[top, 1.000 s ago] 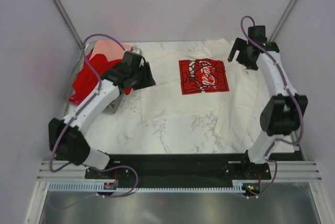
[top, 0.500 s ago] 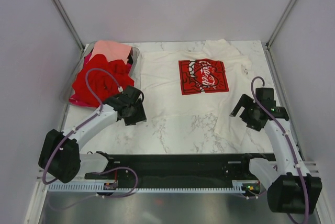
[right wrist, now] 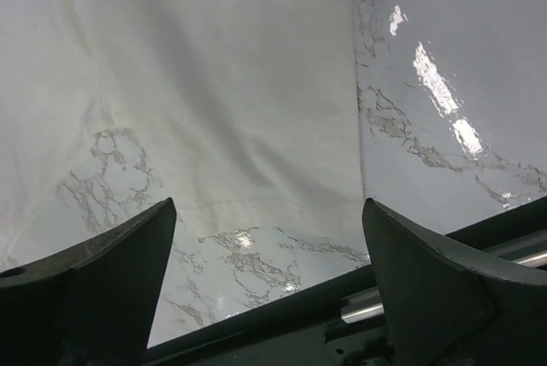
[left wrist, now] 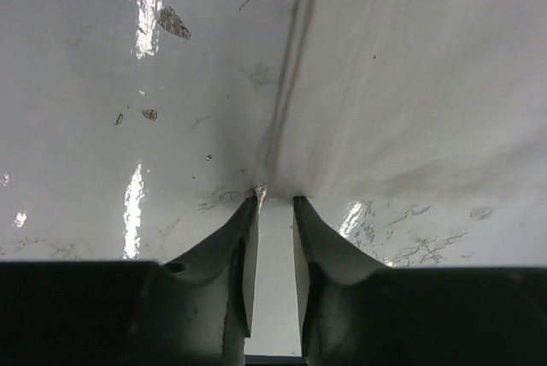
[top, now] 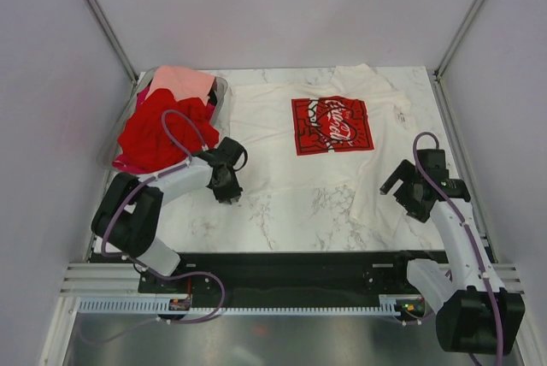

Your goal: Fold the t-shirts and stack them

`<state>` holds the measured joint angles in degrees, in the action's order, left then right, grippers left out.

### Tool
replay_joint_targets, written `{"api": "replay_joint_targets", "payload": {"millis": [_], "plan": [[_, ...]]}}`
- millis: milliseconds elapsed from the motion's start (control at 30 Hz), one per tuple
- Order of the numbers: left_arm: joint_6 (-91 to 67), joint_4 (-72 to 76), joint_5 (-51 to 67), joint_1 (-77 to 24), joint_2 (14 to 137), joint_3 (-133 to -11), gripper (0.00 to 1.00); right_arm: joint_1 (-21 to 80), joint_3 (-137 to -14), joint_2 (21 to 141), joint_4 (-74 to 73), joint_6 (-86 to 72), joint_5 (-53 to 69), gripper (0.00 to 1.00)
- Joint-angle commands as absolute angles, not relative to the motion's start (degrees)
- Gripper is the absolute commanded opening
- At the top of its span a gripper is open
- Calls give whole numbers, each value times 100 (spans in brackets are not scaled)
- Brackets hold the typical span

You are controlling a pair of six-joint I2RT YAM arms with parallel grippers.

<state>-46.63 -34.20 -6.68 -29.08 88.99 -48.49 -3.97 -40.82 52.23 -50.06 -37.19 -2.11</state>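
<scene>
The cream-white t-shirt [top: 282, 156] with the red Coca-Cola print [top: 332, 125] lies spread flat on the marble table. My left gripper [top: 229, 191] is at its near left corner. In the left wrist view my left gripper [left wrist: 273, 199] has its jaws nearly together, with the shirt's [left wrist: 410, 84] white corner cloth between them. My right gripper [top: 408, 197] hovers open over the shirt's near right corner. In the right wrist view my right gripper [right wrist: 265, 203] shows the shirt's [right wrist: 214, 84] hem between wide jaws. Red tees [top: 158, 131] and a salmon-pink tee [top: 179, 82] are piled at the back left.
A clear plastic bin [top: 220, 85] holds the piled tees at the back left. A black rail [top: 291, 265] runs along the table's near edge and shows in the right wrist view [right wrist: 282, 323]. Grey walls stand on three sides.
Both arms have swung from the back toward the near edge. The left went from the bin to the shirt's near left corner, the right from the back right to the near right corner.
</scene>
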Motion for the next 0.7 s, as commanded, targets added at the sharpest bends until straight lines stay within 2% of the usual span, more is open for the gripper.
{"api": "replay_joint_targets", "payload": {"millis": [0,67,233,400,500,567,667], "plan": [[-4764,-2769,-703,-2962,9281,-5115,26,-396,-3711,5457,-4975,-4095,-465,98],[-4694,-2760,-738,-2962,9343,-5229,17,-387,-3491,5545,-4809,-4209,-457,98],[-4588,-2751,-765,-2953,9316,-5440,2,-124,-3340,5721,-4605,-4464,-684,98],[-4562,-2751,-703,-2892,9325,-5616,2,-70,-2894,6378,-3940,-4588,-519,97],[-4553,-2760,-686,-2857,9316,-5634,2,-35,-2698,6618,-3674,-4605,-465,88],[-4544,-2751,-677,-2821,9308,-5625,2,184,-2716,6505,-3700,-4702,-650,83],[-4526,-2760,-633,-2777,9290,-5599,2,211,-2847,6197,-3910,-4693,-720,71]]}}
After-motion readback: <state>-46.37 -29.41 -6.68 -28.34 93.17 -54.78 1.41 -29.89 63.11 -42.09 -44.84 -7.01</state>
